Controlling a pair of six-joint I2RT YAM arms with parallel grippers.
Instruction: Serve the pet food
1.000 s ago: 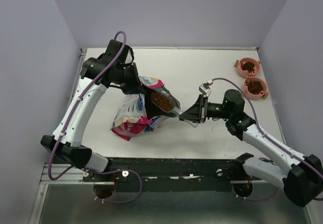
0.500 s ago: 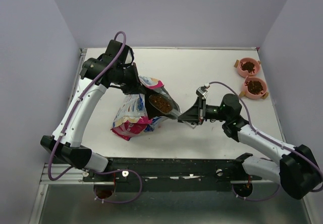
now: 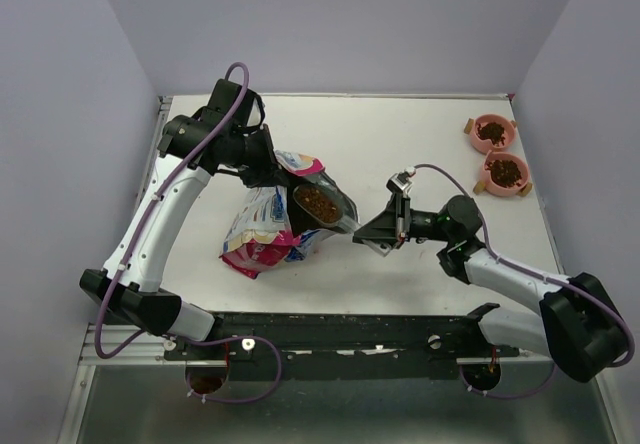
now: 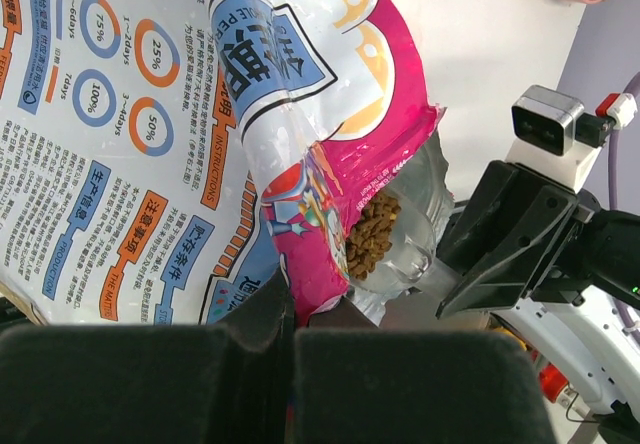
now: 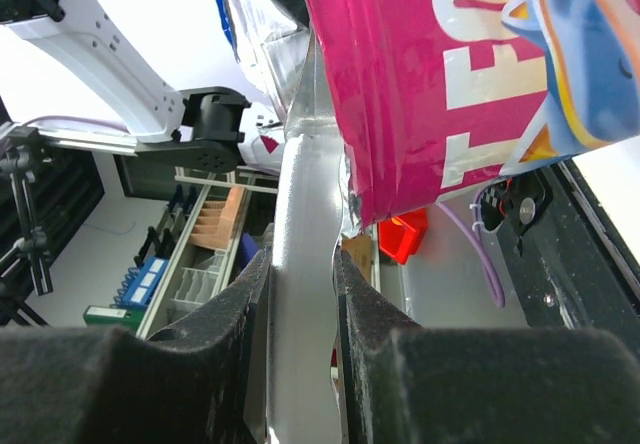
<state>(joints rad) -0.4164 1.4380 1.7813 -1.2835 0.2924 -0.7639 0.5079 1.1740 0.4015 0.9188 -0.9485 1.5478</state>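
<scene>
Top view: white table (image 3: 420,134), lavender walls (image 3: 320,24). The pet food (image 3: 319,204) sits in a clear scoop (image 3: 338,219) at the mouth of the bag (image 3: 262,232). More fills two pink bowls (image 3: 476,139) far right.

Left wrist: the left gripper (image 4: 292,336) is pinched on the bag's edge, contact shadowed.

Right wrist: the right gripper (image 5: 303,264) clamps the scoop's handle. I can't see its cup behind the bag.

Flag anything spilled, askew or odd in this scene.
Nothing stands out. The pet food is contained in the scoop at the mouth of the bag, which the left gripper holds up; the right gripper has its jaws shut on the scoop's handle. No kibble shows loose on the table.
</scene>
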